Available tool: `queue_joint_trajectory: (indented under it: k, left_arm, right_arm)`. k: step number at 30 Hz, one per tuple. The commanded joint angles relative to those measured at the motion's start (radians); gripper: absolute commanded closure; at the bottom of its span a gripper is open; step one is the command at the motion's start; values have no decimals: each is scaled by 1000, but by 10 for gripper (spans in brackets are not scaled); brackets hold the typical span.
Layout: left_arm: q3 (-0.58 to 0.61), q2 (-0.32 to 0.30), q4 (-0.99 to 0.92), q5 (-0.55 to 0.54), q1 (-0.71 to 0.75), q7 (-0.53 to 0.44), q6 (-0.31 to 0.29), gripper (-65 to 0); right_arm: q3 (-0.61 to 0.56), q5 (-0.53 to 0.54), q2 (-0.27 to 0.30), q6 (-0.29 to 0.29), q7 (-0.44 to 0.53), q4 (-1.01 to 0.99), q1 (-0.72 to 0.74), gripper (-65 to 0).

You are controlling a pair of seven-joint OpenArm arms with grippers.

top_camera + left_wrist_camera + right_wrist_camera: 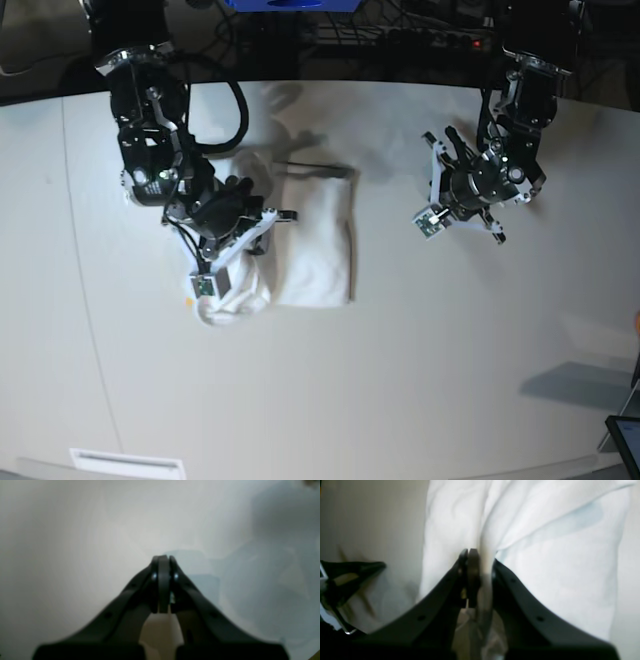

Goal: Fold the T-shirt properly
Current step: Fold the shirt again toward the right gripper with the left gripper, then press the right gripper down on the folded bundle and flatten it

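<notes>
The white T-shirt (320, 250) lies folded into a narrow shape on the table, left of centre, plain side up with no print showing. A bunched part (232, 300) hangs toward the front under my right arm. My right gripper (283, 216) is shut on a raised fold of the T-shirt (545, 567). In the right wrist view the cloth runs between the fingers (471, 565). My left gripper (445, 160) hovers to the right, apart from the shirt. It is shut and empty (163, 558) over a blurred pale surface.
The white table (400, 380) curves along its back edge. Cables and a power strip (440, 40) lie behind it. A dark tablet-like corner (625, 435) sits at the front right. A white label (125, 462) is at the front left edge.
</notes>
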Motion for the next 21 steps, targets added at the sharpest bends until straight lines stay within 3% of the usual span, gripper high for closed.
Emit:
queue_joint_trajectory:
  k: [1,7,17,21]
  left_arm:
    - [-8,-27,10,10,5,24,-1,0]
    - [-8,-63,10,10,30,24,-1,0]
    - [-10,-79,12,10,56,24,-1,0]
    - [-10,-76,12,10,54,24,-1,0]
  right_arm:
    - [-15,-8,-6,3,21,15,21,-7]
    - [-66,-139,-58,3,21,13,27,-7]
    - [-198,-297,-66,3,21,0,56,-7]
    - [-262,-335,-72,-80,21,-51,73,-7]
